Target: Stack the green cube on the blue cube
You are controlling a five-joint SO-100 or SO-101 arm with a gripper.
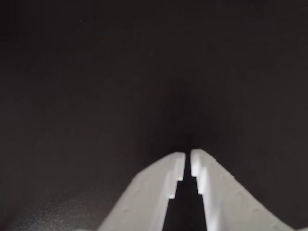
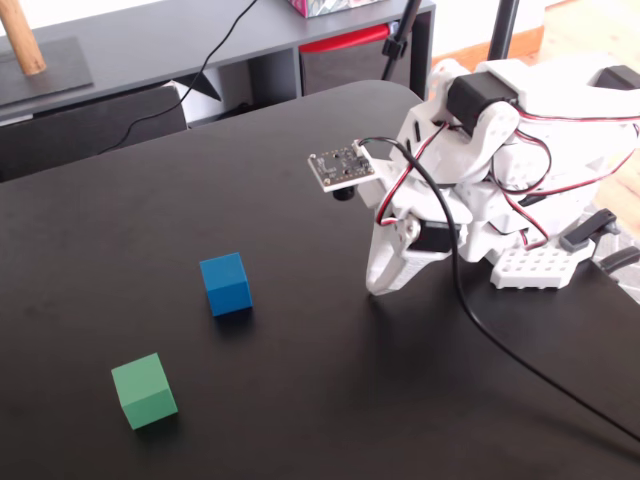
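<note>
In the fixed view the green cube (image 2: 144, 390) sits on the black table near the front left. The blue cube (image 2: 225, 284) sits a little behind and to the right of it, apart from it. My white gripper (image 2: 378, 287) points down at the table well to the right of both cubes, with nothing in it. In the wrist view my gripper (image 1: 187, 158) has its two white fingertips nearly touching, shut and empty over bare black table. Neither cube shows in the wrist view.
The black table (image 2: 300, 180) has a rounded far edge. A grey shelf unit (image 2: 150, 50) stands behind it. The arm's white base (image 2: 530, 150) and a black cable (image 2: 520, 360) occupy the right side.
</note>
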